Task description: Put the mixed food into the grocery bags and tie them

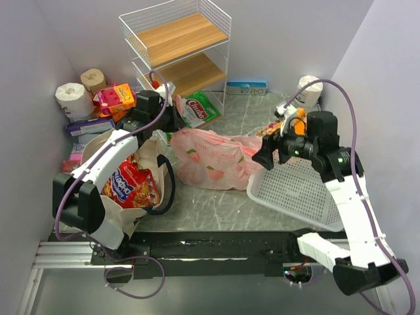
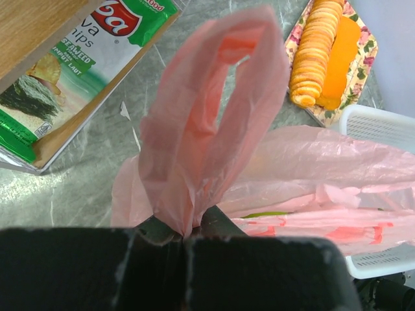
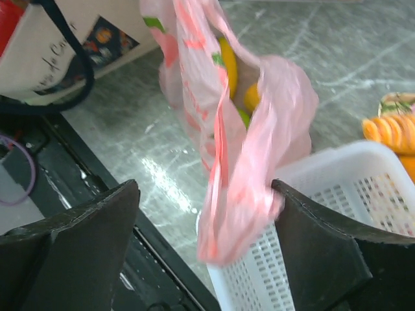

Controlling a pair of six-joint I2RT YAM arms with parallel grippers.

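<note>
Pink bag (image 1: 216, 157), frame centre: film looks limp, slippery. Left gripper (image 2: 188, 232) pinches one handle (image 2: 214, 97); right gripper (image 3: 206, 194) gapes wide around the other.

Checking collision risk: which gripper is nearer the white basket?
Right. The right gripper hangs at the white basket, by its rim; the left gripper is across the pink bag, pinching its handle.

The left arm (image 1: 108, 154) stretches forward, the left gripper (image 2: 188, 234) pinched tight. The right arm (image 1: 351, 197) angles inward, the right gripper (image 3: 204, 217) spread wide.
</note>
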